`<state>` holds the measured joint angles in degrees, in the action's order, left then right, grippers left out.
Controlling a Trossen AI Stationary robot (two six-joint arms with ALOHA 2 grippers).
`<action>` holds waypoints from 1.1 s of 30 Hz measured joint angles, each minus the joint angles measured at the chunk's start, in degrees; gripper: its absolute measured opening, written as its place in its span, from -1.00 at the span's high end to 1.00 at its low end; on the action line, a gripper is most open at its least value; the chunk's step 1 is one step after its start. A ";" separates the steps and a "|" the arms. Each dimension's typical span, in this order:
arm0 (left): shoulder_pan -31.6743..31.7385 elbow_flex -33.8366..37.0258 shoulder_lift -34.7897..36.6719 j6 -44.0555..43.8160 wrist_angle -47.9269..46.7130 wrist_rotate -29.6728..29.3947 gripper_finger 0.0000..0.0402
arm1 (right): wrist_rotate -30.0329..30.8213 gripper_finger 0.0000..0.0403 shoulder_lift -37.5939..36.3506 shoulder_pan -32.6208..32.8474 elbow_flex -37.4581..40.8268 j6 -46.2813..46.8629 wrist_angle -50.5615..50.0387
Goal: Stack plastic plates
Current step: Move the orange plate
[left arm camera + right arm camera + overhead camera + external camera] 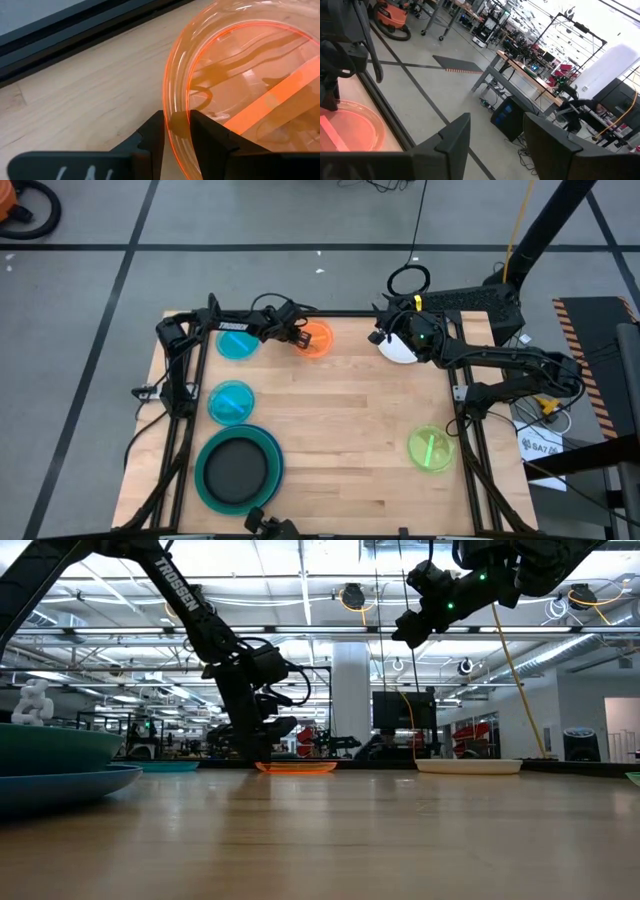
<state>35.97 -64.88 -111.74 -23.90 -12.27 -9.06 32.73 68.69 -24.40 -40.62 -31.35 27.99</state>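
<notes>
The left gripper [176, 131] straddles the rim of the orange plate [316, 339], probably to lift it for stacking. Right of that plate, the right gripper [385, 335] hangs open above the white plate [399, 353], apparently waiting.

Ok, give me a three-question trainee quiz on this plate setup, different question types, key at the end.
1. True or false: the left gripper has its jaws around the rim of the orange plate.
2. Which plate lies inside the teal plate? A) white B) black C) lime green
3. Fill in: the right gripper hangs open above the ____ plate.

Key: 1 true. 2 B, the black plate. 3 white; the white plate lies at the table's far edge.
</notes>
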 joint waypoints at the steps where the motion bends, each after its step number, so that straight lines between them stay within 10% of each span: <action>1: 0.00 0.00 0.00 0.00 0.02 0.00 0.52 | 0.00 0.13 0.00 0.00 0.00 0.00 0.00; 13: 0.00 0.00 0.15 -0.07 0.20 0.00 0.86 | 0.00 0.13 0.00 0.00 0.00 0.00 0.00; 33: -0.94 0.02 8.74 1.37 -4.68 0.47 0.88 | 0.15 0.13 0.00 -0.02 0.00 -0.45 -0.41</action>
<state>35.03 -64.86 -103.01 -22.53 -16.95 -8.59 32.88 68.69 -24.43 -40.62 -31.80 27.58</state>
